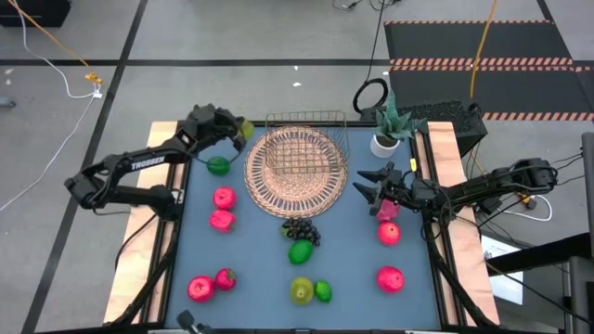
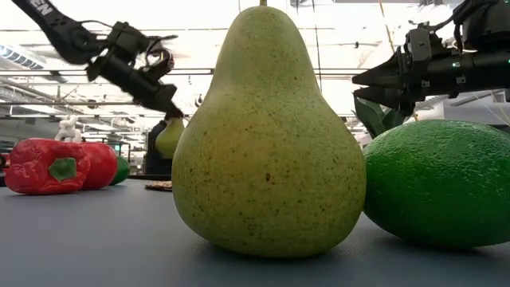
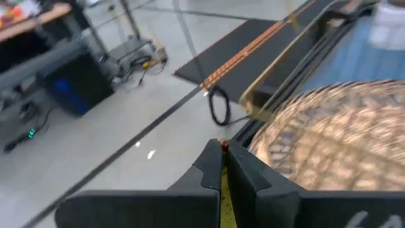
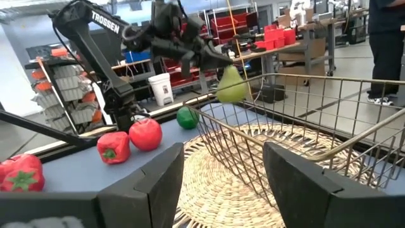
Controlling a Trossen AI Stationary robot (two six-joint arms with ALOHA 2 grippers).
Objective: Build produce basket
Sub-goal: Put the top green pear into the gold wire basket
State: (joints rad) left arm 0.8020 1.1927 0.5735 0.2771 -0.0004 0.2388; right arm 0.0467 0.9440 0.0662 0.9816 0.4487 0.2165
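Left to right across the blue table [image 1: 260, 278], seen from above. The left gripper [image 1: 243, 133] hangs at the basket's far-left edge, its fingers pinched tight on the stem of a yellow-green pear [image 4: 231, 85]; the right wrist view shows that pear dangling in the air just outside the wire frame [image 4: 297, 114], clear of the table. Below the gripper a green fruit [image 1: 218, 166] lies on the table, and nearer the front two red fruits [image 1: 223, 208] sit one behind the other. At the front left a red ball [image 1: 200, 289] touches a red pepper [image 1: 225, 278]. The basket [image 1: 295, 171] stands at the middle of the far side, with no fruit visible in it. Just in front of it lie the grapes [image 1: 301, 230], touching a green fruit [image 1: 301, 250]; at the front edge a second pear [image 1: 302, 290] stands beside a lime [image 1: 322, 291]. Right of the basket the right gripper [image 1: 360, 186] hovers with its fingers spread and nothing between them, pointed at the rim. A pink fruit [image 1: 387, 212] shows partly under that arm, with a red fruit [image 1: 389, 233] and another [image 1: 390, 277] toward the front. A potted plant [image 1: 387, 130] stands at the far right corner.
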